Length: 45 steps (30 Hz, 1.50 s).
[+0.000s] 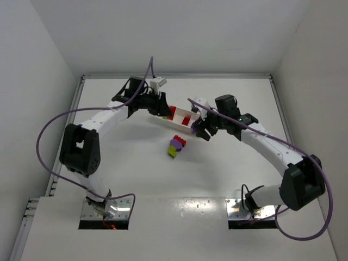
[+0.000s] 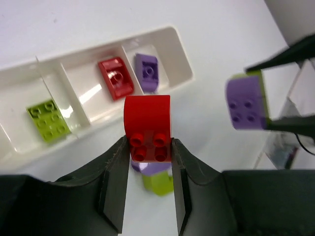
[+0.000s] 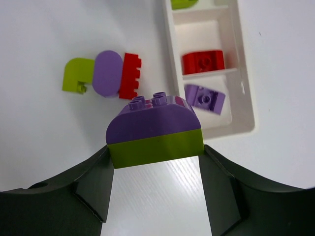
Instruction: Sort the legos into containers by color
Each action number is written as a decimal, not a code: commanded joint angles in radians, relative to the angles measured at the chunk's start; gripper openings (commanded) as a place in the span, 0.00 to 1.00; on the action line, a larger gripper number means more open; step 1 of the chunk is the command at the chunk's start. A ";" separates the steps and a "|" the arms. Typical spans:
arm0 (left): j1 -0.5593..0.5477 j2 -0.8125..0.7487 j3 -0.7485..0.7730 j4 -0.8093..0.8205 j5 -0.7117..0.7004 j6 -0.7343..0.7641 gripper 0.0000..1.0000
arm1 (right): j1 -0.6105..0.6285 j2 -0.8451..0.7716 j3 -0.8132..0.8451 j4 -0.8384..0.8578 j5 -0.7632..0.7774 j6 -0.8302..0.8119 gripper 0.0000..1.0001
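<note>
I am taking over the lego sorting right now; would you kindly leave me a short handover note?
The left gripper is shut on the held red brick, near the tray.
The right gripper is shut on the purple-and-green stack, two bricks joined.
Done: sorted green brick, sorted red brick and sorted purple brick lie in separate compartments.
Left: split the stack, bin both loads, then sort the loose green piece, loose purple piece and loose red piece on the table.

White table [image 1: 136,174] enclosed by plain white walls: back wall [image 1: 174,32] beyond its far edge, side walls [image 1: 27,81] flanking it left and right, under even diffuse light.
</note>
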 commanded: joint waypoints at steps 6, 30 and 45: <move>-0.110 0.222 0.167 0.085 -0.255 -0.022 0.05 | -0.061 -0.088 -0.029 -0.012 0.023 0.108 0.00; -0.138 0.282 0.203 0.079 -0.166 -0.014 0.59 | -0.070 -0.028 0.011 0.030 -0.028 0.108 0.00; -0.147 0.090 0.074 0.187 0.330 -0.188 0.81 | 0.016 0.049 0.086 0.071 -0.051 0.046 0.00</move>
